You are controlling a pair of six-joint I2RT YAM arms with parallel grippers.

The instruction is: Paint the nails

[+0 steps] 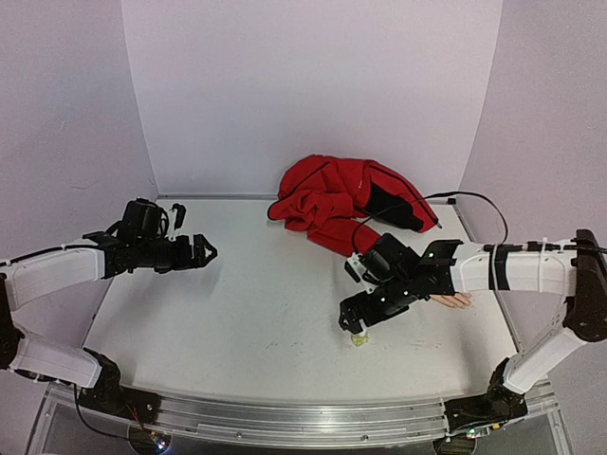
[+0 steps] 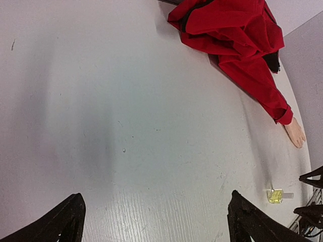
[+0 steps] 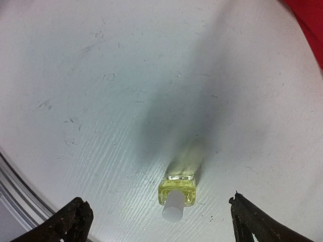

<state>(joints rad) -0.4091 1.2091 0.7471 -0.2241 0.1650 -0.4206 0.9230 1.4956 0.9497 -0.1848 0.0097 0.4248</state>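
While the small yellowish bottle (image 3: 176,191) rests on the counter (image 1: 256,313) with its white cap facing them, the right fingers (image 3: 73,224) hang spread wide on either side, holding nothing. They should close on the glass body, not the cap. The left fingers (image 2: 60,222) are likewise spread and empty. The nails (image 2: 301,142) lie well apart, on the mannequin hand (image 2: 294,132) beyond the red sleeve (image 2: 262,91).

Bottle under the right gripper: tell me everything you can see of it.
The small bottle has a squarish, clear, glass-looking body holding pale yellow liquid, and a round white cap is on it. It appears to stand upright on the white table with the cap on top, though the tilt is hard to confirm. It is well apart from the red jacket. Only the table touches it. The open right gripper hangs over it with one finger on either side.
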